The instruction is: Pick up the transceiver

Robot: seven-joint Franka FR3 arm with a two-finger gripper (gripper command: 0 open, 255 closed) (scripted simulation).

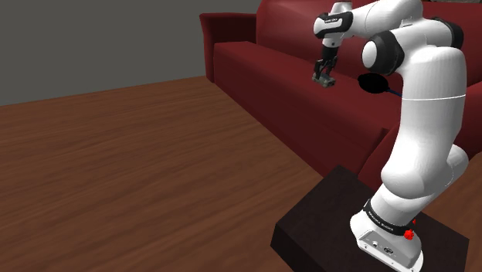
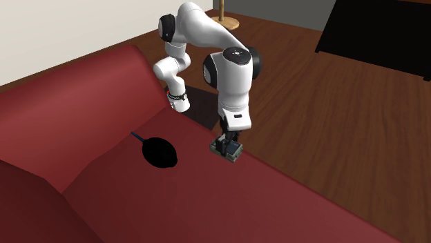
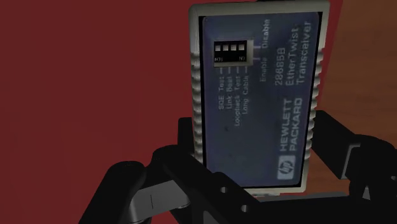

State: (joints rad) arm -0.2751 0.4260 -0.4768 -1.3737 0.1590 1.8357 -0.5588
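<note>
We see a wooden floor point(image 1: 116, 170) of long brown planks with a soft sheen, running across most of the room. Behind it in the shoulder view stands a plain grey wall point(image 1: 93, 39), flat and bare. A dark red sofa point(image 1: 263, 62) sits along the floor's edge, with a rounded armrest point(image 1: 224, 35) at its end and a low front. In the second exterior view its backrest point(image 2: 103, 76) rises on that view's left, and the seat is one unbroken surface. A pale cream wall point(image 2: 55, 34) stands behind the sofa. At that view's top a thin wooden pole point(image 2: 222, 8) stands on a round base, and a black area point(image 2: 380, 31) fills the upper right corner. The light is even and soft.
</note>
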